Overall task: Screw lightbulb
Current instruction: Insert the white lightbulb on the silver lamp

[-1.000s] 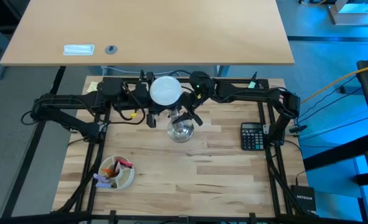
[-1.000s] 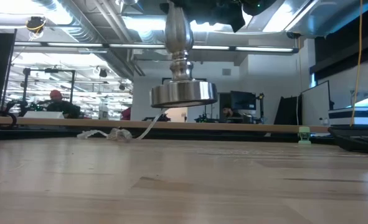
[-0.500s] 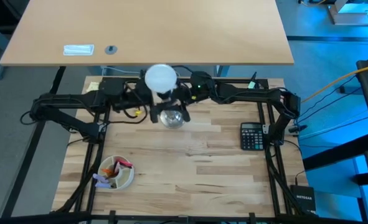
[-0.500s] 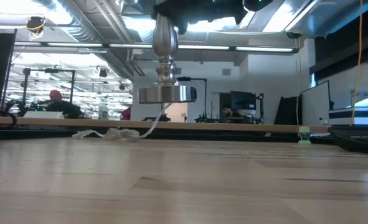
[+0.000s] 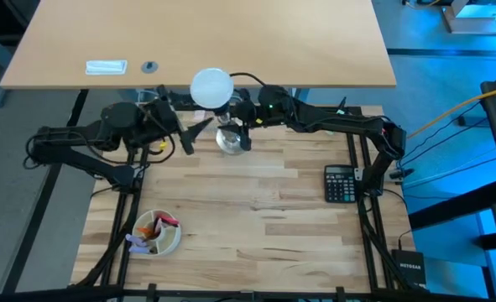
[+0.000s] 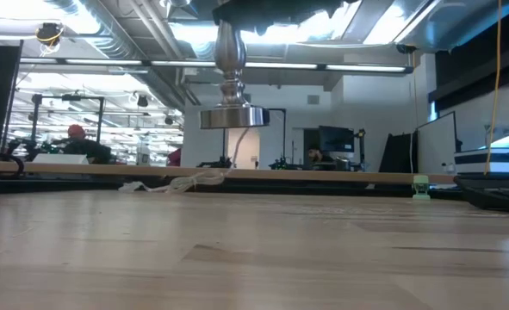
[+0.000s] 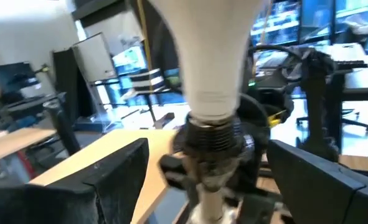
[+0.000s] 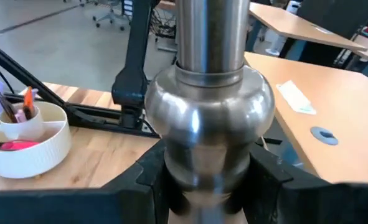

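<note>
Desk (image 5: pixel 256 210) planks spread below both arms, with the lamp assembly lifted clear of them near the far edge. Lightbulb (image 5: pixel 211 87), white and domed, sits directly above the right tool (image 5: pixel 241 132), its screw base already seated in the black socket atop the silver stand (image 6: pixel 229 77); bulb and stand share one upright long axis. Right tool is clamped on the stand's bulging stem, holding it off the desk. Left tool (image 7: pixel 202 180) stands with its fingers apart, one on each side of the bulb's neck (image 7: pixel 212 74) and touching neither, so the bulb lies straight ahead between them; this arm is likely the one to close and turn. Beyond the right tool lies a black calculator (image 5: pixel 341 184). Well away from the left tool, a white divided bowl (image 5: pixel 157 233) holds pens and small coloured items.
</note>
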Tool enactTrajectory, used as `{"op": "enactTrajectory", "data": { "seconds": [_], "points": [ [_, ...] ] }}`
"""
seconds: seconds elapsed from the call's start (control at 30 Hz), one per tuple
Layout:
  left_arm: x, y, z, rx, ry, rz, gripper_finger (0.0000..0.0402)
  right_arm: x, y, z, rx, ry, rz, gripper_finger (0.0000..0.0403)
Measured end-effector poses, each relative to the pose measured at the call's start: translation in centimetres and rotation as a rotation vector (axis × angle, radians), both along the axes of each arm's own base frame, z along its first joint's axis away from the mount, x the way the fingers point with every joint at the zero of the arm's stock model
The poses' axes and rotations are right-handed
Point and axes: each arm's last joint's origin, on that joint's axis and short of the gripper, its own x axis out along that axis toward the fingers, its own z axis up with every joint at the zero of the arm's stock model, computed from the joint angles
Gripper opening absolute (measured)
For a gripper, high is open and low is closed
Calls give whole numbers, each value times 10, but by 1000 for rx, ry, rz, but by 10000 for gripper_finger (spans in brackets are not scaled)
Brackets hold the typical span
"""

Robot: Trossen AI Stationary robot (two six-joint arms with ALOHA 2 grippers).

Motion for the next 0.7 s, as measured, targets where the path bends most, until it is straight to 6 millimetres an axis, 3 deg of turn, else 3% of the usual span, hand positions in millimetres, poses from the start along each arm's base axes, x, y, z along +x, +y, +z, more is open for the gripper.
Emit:
{"op": "enactTrajectory", "data": {
  "seconds": [0.17,0.3,0.47,0.7],
  "points": [
    [-10,1,1,-53,-18,109,317,0,-3,0,-30,10,-112,139],
    [-5,-5,-2,-59,-11,181,316,-1,-8,0,-87,10,-247,139],
    [20,-20,-13,-55,12,292,297,5,-13,-5,-123,-6,-339,139],
    [55,-43,-15,14,-38,480,276,11,-15,-13,-128,-5,-379,139]
  ]
}}
